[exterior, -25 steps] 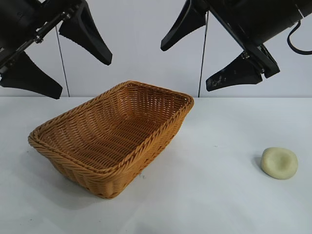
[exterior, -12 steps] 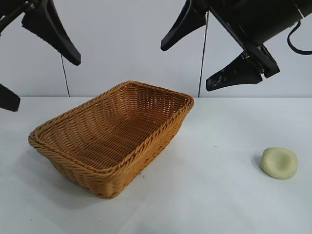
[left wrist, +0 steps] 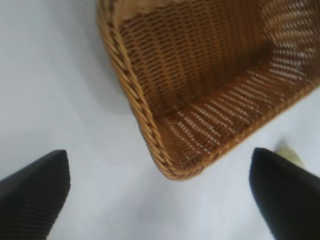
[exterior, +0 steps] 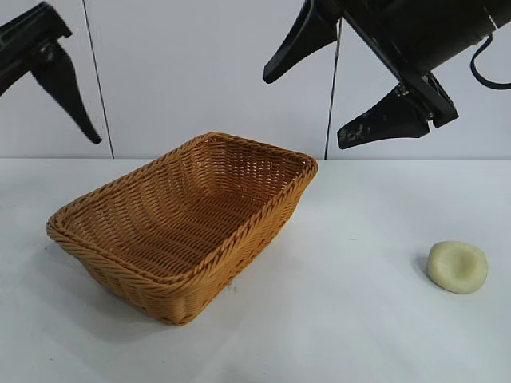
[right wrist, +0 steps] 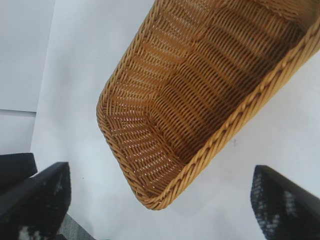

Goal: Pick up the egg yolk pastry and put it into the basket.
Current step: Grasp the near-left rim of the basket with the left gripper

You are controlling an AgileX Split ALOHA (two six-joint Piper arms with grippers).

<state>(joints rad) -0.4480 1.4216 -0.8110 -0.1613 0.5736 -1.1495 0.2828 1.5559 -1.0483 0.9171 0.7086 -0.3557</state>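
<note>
**Pastry on the counter, both claws high and spread**

The egg yolk pastry (exterior: 457, 266) is a small, pale cream-yellow round with a low domed top, a smooth matte skin and a shallow dimple near its middle. It lies on the white counter (exterior: 359, 319) toward the right arm's side, well apart from the basket (exterior: 185, 223) and casting a faint shadow on the side facing it. In the left wrist view only a pale sliver of it (left wrist: 291, 155) shows, just past one black finger (left wrist: 285, 200).

The basket is a large rectangular wicker one, golden-brown, with flared sides, rounded corners and a braided rim. It sits angled on the counter, nothing inside it.

The right claw (exterior: 343, 92) hangs high above the counter, over the gap between basket and pastry, its two black fingers spread wide and holding nothing. The left claw (exterior: 48, 80) is up at the far left edge of the exterior view, above and beside the basket; its wrist view shows its fingers apart with the basket's corner (left wrist: 175, 170) between them.
</note>
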